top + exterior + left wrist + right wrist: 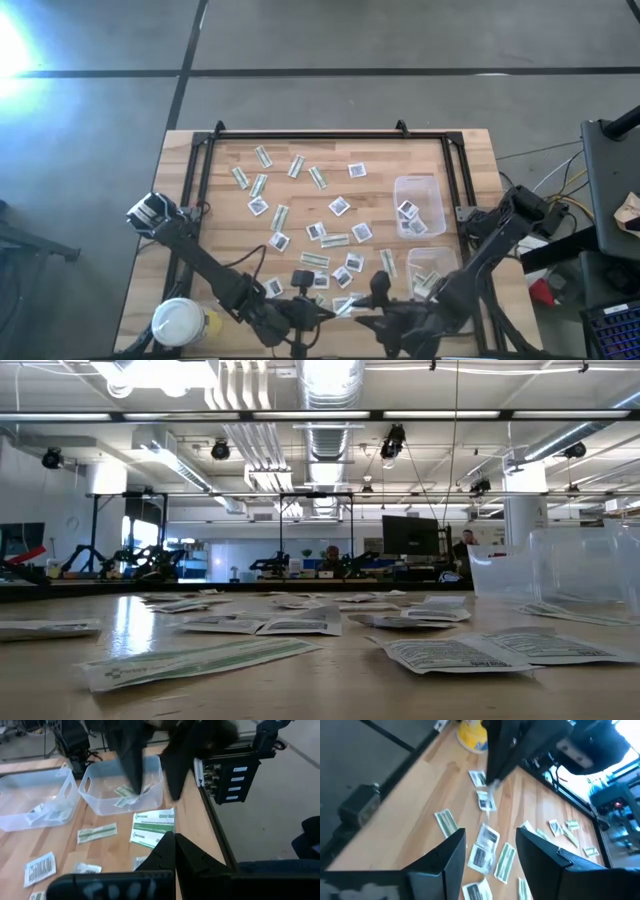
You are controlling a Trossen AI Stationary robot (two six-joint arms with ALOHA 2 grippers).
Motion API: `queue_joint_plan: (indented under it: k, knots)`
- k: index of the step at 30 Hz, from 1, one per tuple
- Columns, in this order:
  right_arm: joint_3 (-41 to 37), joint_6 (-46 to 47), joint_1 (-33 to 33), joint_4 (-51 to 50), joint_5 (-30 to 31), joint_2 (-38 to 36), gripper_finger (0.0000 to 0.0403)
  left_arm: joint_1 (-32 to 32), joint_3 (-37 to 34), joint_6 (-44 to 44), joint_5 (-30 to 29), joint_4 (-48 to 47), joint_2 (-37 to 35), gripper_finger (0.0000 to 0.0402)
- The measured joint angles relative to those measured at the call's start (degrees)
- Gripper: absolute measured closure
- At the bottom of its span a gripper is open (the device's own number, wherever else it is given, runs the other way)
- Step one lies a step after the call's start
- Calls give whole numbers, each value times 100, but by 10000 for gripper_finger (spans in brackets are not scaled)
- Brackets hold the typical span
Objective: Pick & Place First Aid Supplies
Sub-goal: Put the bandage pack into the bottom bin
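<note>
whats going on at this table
A two-armed robot is sorting first aid packets into two clear tubs. Most packets lie scattered on the wooden table; each tub holds a few. Both arms sit low at the near edge. The right hand is open and empty above some packets, and the left hand is shut, holding a packet.

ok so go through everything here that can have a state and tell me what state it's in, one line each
Left gripper: fingers shut, holding a packet.
Right gripper: fingers open, nothing between them.
Far tub: upright, a few packets inside.
Near tub: upright, a few packets inside.
Jar: upright, white lid on.
Packets: most lying flat, loose on the table.
</note>
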Motion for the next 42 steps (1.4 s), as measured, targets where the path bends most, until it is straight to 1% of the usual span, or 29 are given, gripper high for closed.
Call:
queue_joint_plan:
  k: [7, 13, 17, 23, 24, 34, 42]
  knots:
    - [-22, 453, -166, -68, 5, 25, 230, 0, 0, 297, -3, 124, 0, 401]
    - [-28, 724, -185, -194, -63, 25, 253, 11, 0, 635, -75, 351, 0, 402]
    - [-28, 955, -176, -309, -227, 10, 288, 28, 0, 646, -77, 331, 0, 402]
    - [-31, 1094, -198, -357, -491, -6, 379, 55, 0, 753, -82, 334, 0, 402]
    - [-31, 1095, -196, -357, -492, -6, 386, 64, 0, 757, -82, 336, 0, 402]
    - [-31, 1468, -193, -560, -508, -8, 395, 150, 0, 771, -97, 283, 0, 402]
    - [-33, 2148, -193, -1197, -507, -10, 395, 215, 0, 776, -95, 261, 0, 397]
